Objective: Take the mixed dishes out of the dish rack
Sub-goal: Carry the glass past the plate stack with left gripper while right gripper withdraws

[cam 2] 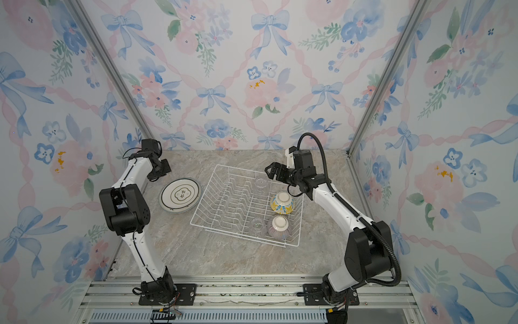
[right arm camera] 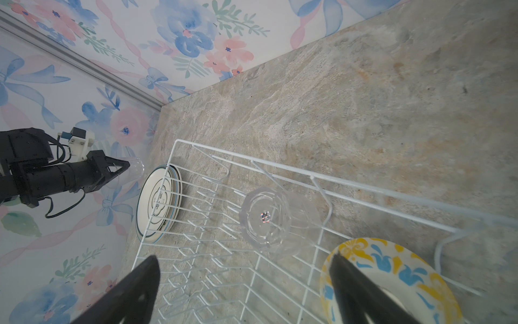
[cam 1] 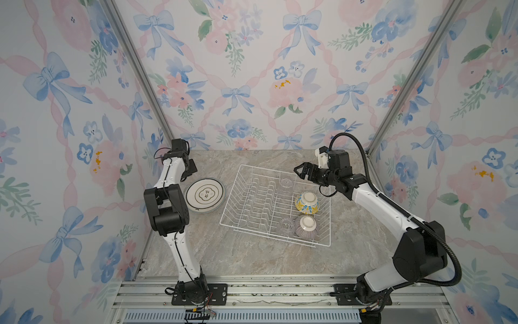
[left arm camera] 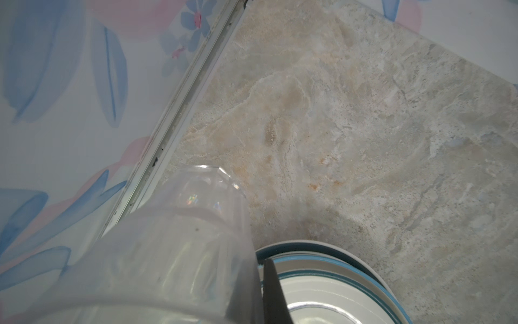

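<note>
My left gripper is shut on the wall of a clear glass, held over the table's far left by a stack of white plates with dark rims. In the right wrist view that gripper shows with the glass at its tip. The white wire dish rack holds two upside-down glasses, a yellow-blue floral bowl and a grey-striped bowl. My right gripper hangs open above the rack's far right corner, over a glass.
The plate prongs in the rack's left half stand bare. Floral walls close in the far, left and right sides. Metal rails run along the near edge. Bare marble table lies in front of the rack.
</note>
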{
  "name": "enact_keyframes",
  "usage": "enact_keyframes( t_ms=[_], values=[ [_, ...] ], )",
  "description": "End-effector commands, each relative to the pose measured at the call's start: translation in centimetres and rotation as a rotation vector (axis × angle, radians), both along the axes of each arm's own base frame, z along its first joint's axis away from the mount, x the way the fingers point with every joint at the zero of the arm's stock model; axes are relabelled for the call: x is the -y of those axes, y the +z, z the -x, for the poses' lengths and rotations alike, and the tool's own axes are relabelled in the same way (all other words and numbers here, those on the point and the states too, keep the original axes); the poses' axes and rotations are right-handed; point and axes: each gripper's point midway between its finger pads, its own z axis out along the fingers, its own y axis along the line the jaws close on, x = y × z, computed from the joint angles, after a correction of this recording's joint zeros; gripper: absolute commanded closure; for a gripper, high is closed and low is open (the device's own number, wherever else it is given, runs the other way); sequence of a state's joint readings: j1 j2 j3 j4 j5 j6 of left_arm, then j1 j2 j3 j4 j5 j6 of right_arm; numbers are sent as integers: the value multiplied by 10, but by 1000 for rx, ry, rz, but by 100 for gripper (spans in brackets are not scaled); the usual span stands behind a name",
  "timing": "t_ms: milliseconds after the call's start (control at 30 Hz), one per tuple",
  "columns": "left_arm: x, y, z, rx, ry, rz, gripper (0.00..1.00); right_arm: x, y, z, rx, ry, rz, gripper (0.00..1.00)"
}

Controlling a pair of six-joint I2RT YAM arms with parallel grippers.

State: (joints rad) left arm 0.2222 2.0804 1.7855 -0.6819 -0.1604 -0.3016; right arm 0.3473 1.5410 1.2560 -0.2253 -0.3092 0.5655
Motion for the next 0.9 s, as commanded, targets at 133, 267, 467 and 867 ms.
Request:
enact_keyframes(
  t_ms=[133,267,467,867],
  values=[
    [-5,-14,-4,-37,-24,11,100,2,-5,0,-13,16,24,3],
    [-2,-19,-4,-50,-33,34,100,1,-7,0,-23,27,29,3],
    [0,-17,-6,-48,-43,47,100,0,-8,1,-29,39,38,3],
    [6,-26,-8,-70,-57,84,68,-2,-11,1,-43,56,47,3]
  ],
)
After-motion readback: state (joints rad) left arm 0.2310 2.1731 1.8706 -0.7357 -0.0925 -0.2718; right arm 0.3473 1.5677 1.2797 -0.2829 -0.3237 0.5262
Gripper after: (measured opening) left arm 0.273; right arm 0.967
